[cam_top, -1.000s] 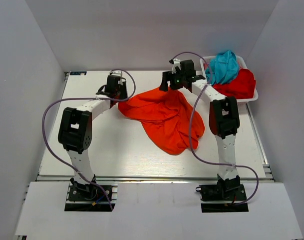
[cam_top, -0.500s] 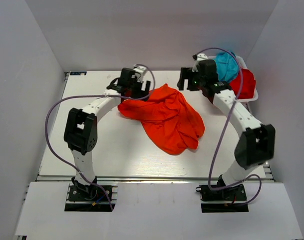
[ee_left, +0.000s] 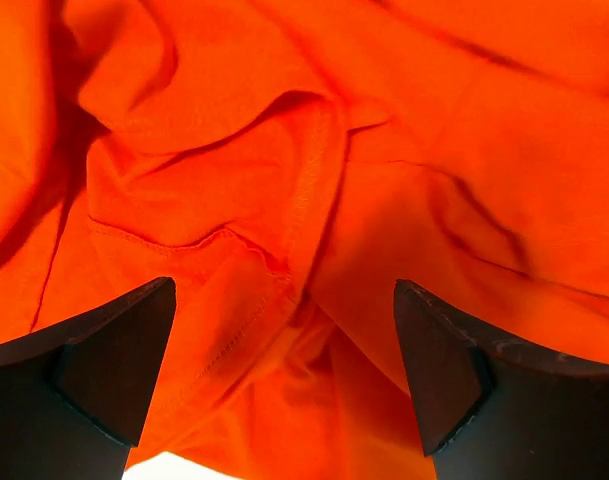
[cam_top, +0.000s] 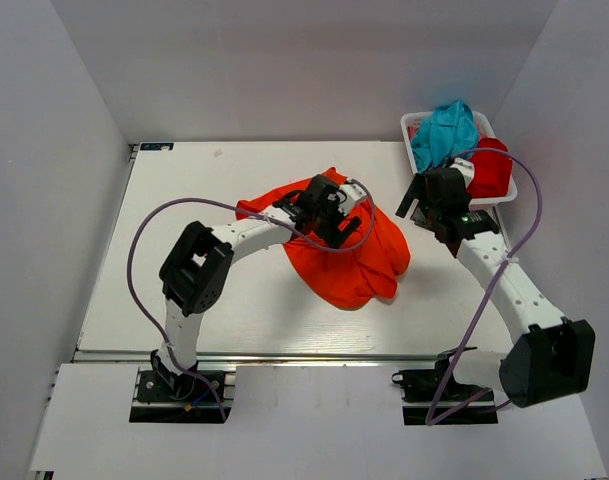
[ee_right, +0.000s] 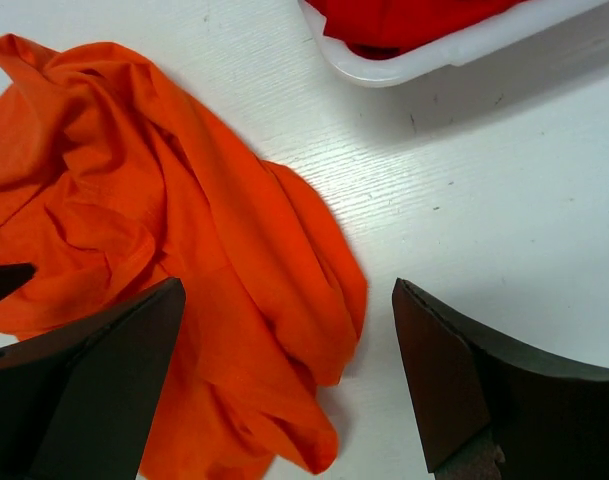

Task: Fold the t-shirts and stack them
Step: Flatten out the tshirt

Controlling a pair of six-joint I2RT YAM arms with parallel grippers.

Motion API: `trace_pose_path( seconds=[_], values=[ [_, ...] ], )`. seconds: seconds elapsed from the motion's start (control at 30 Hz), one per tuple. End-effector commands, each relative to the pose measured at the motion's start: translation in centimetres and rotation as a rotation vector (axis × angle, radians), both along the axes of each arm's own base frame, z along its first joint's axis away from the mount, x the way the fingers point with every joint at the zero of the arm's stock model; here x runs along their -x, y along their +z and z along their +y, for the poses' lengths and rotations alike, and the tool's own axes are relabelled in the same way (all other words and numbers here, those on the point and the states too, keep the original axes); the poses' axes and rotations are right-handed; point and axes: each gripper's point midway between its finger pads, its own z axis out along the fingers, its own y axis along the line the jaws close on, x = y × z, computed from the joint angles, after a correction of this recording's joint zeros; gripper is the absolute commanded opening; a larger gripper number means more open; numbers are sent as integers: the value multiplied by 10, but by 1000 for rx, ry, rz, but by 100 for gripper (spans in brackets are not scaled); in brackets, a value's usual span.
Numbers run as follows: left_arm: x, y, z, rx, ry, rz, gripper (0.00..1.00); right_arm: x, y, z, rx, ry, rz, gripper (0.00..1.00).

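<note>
Lying crumpled on the white tabletop (cam_top: 184,200) in the top view, the bright orange-red fabric t-shirt (cam_top: 362,268) sits under the left gripper (cam_top: 336,222); the teal-blue t-shirt (cam_top: 444,135) and the deeper red t-shirt (cam_top: 490,170) fill the small white plastic basket (cam_top: 506,196) beside the right gripper (cam_top: 416,205). Left wrist: jaws spread over orange folds, pinching nothing. Right wrist: jaws spread above the tabletop, gripping nothing.

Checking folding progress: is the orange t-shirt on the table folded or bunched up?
Bunched up, not folded. The orange t-shirt lies in a wrinkled heap on the table, without flat, squared edges.
</note>
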Motion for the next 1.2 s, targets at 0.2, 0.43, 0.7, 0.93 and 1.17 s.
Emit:
trace_pose_path(
  seconds=[0.2,0.43,0.7,0.93,1.17],
  values=[
    [-30,-19,10,-106,120,-132,87,32,-7,-5,-44,-5,24,90],
    [-32,-23,13,-107,144,-135,33,40,-15,0,-41,62,48,90],
    [-27,48,3,134,200,-168,0,73,-57,23,-39,304,204,90],
    [-17,89,15,230,249,-157,0,106,-84,24,-55,369,286,86],
    [-12,105,33,220,332,-152,0,107,-107,56,-197,484,279,74]
  ],
)
